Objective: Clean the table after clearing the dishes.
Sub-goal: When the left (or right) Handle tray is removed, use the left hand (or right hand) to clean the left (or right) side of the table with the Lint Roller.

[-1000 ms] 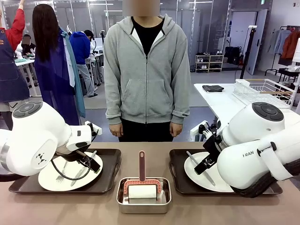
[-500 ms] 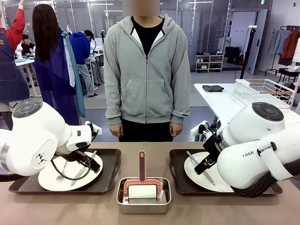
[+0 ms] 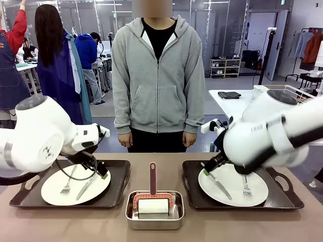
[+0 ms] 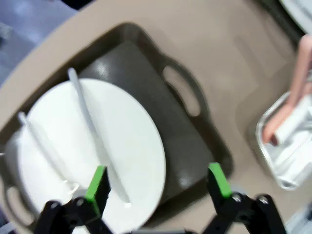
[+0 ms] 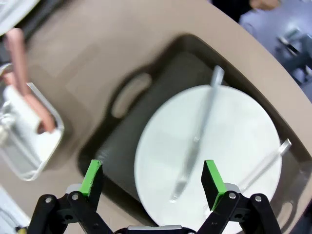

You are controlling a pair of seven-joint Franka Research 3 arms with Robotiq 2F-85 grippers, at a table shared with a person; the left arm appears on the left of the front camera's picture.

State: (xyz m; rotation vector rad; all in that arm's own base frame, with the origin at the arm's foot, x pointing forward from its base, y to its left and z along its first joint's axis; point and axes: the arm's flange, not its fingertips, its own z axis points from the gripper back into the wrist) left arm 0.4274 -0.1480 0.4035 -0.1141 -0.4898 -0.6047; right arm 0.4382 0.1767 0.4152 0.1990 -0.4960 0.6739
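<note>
Hovering spread wide and empty, the left fingers are spanning the rim of the left plate, with knife and fork, on the left tray. The right fingers are hovering likewise over the right plate and right tray. Both trays are sitting on the surface. Each pair should be closing squarely on a tray handle, keeping the load level. Some writing is showing on the right arm.

Wide, matte taupe-brown worktop. Well apart on it, two dark handled trays, left tray and right tray, each under a round white plate: left plate, right plate. On each plate, a metal knife and fork lying apart.
</note>
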